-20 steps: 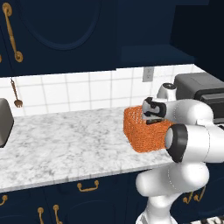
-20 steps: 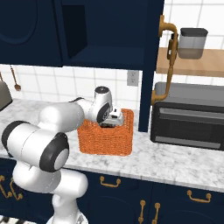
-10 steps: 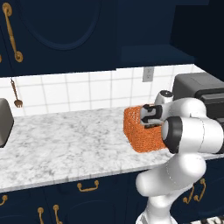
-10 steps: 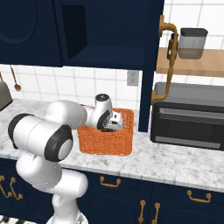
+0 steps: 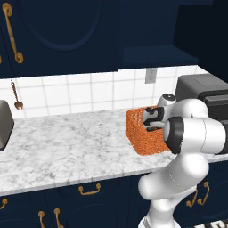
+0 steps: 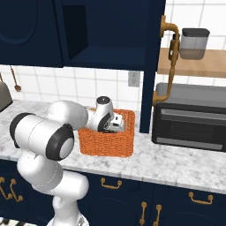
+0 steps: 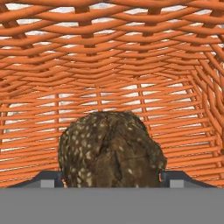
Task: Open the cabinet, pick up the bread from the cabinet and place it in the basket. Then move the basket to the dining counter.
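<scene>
I observe the gripper (image 7: 111, 178) lowered inside the basket (image 6: 106, 141), jaws spread wide, the bread (image 7: 110, 148) lying between the fingertips, not clamped.

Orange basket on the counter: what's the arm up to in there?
The arm has its gripper down inside the orange woven basket, which sits on the marble worktop beside the dark oven. In the hand view the seeded brown bread sits between the fingertips, against the basket's mesh. The jaws stand wide, so the bread looks released or about to be. The basket has not yet gone to the dining counter.
</scene>
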